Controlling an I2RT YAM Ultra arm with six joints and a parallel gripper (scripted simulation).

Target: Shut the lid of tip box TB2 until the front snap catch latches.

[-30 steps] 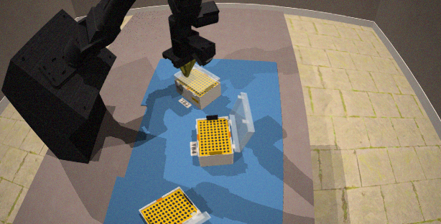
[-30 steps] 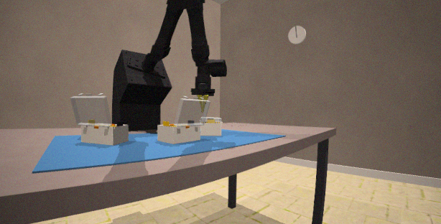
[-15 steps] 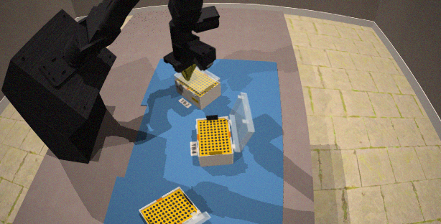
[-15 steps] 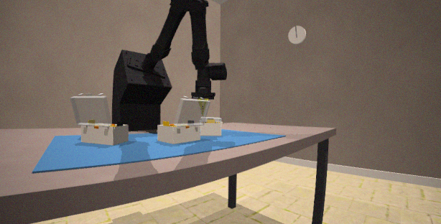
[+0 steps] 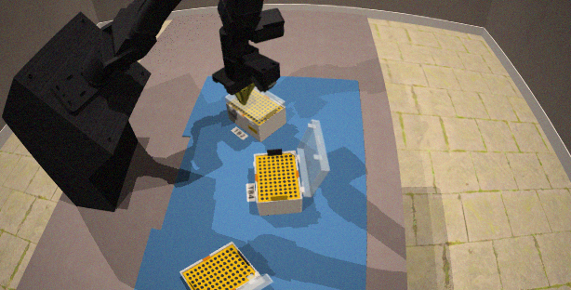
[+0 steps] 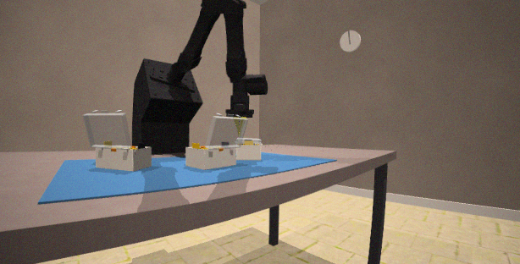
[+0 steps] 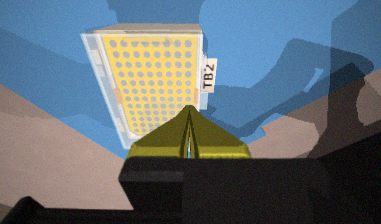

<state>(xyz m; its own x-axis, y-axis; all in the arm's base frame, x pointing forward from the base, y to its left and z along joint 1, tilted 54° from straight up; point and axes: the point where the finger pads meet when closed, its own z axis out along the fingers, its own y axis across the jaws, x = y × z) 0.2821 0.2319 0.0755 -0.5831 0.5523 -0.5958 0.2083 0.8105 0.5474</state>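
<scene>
The tip box TB2 (image 5: 256,112) stands at the far end of the blue mat, its clear lid lying down over the yellow insert. In the wrist view the box (image 7: 151,80) fills the middle, with the TB2 label tape (image 7: 209,75) on the bench beside it. My gripper (image 5: 245,93) is shut and empty, pointing straight down. Its tips (image 7: 189,107) are close over the lid near the corner nearest the arm. I cannot tell whether they touch it or whether the catch is latched. In the side view the gripper (image 6: 239,129) hangs just over the far box (image 6: 249,149).
The box TB4 (image 5: 277,182) stands mid-mat with its lid (image 5: 313,154) open to the right and its label tape (image 5: 251,192) to its left. A third box (image 5: 219,272) sits at the mat's near edge, lid open, ID unreadable. The arm's black base (image 5: 70,108) stands on the left.
</scene>
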